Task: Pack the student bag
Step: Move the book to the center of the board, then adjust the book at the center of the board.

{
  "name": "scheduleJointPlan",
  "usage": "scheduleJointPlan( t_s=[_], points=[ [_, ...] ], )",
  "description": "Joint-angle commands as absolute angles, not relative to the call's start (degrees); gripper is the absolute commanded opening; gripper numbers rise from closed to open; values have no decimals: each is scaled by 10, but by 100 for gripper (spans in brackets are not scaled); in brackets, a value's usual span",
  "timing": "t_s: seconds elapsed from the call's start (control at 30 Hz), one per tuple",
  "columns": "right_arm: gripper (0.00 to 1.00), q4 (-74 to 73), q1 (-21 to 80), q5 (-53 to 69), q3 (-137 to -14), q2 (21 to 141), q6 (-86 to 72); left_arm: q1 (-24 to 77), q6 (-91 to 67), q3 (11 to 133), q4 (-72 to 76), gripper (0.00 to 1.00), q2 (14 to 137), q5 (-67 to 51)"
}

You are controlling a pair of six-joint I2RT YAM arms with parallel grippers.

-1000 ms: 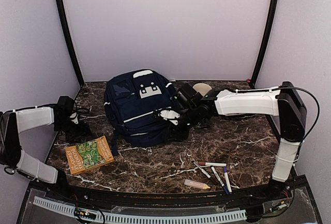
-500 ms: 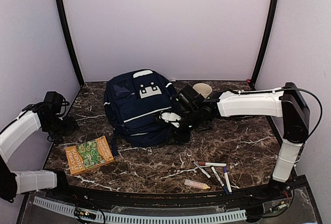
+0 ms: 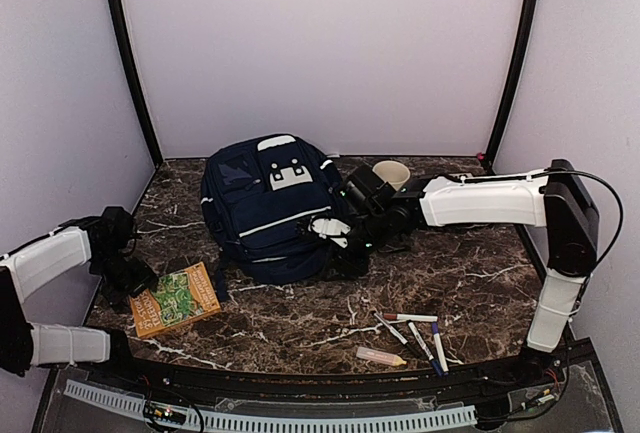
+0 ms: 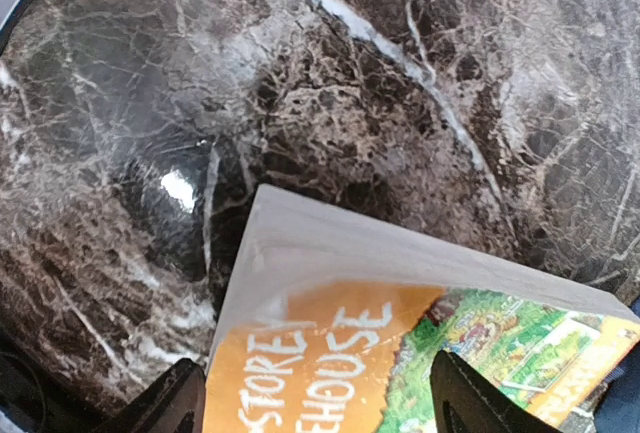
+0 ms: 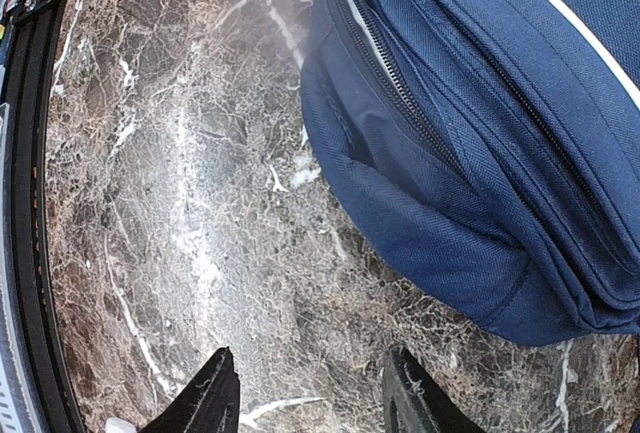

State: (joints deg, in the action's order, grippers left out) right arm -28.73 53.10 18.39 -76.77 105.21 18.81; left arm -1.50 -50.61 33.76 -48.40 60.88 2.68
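The navy-blue student bag (image 3: 268, 211) lies partly unzipped at the table's back middle; its lower corner shows in the right wrist view (image 5: 480, 143). An orange and green book (image 3: 174, 298) lies at the front left. My left gripper (image 3: 133, 279) is open just above the book's left end, its fingers spread over the cover (image 4: 400, 343). My right gripper (image 3: 340, 253) is open and empty, low over the marble by the bag's front right corner, not touching it.
A beige cup (image 3: 391, 173) stands behind my right arm. Several markers (image 3: 412, 331) and a pale eraser-like stick (image 3: 381, 356) lie at the front right. The table's black front rim (image 5: 25, 203) is near.
My left arm has swung from the far left toward the front and come down over the book's left end. My right arm has hardly moved.
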Motion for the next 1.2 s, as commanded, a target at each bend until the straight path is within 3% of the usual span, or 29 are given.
scheduleJointPlan(
  t_s=[0.0,0.17,0.3,0.53,0.63,0.87,1.17],
  points=[
    [49,-285,533,182,-769,1040,196,-13,-500,317,-410,80,657,-22],
    [50,-295,533,175,-771,1035,202,16,-489,311,-321,77,697,-51],
    [50,-287,532,168,-763,1030,206,119,-472,352,-274,77,761,-68],
    [50,-312,533,206,-813,1067,198,245,-447,454,-257,77,911,-29],
    [50,-329,536,220,-858,1090,203,259,-442,498,-309,77,942,53],
    [49,-362,556,224,-1020,1187,201,258,-500,511,-408,79,811,175],
    [47,-360,572,220,-1218,1374,112,262,-556,408,-373,76,646,51]
  ],
)
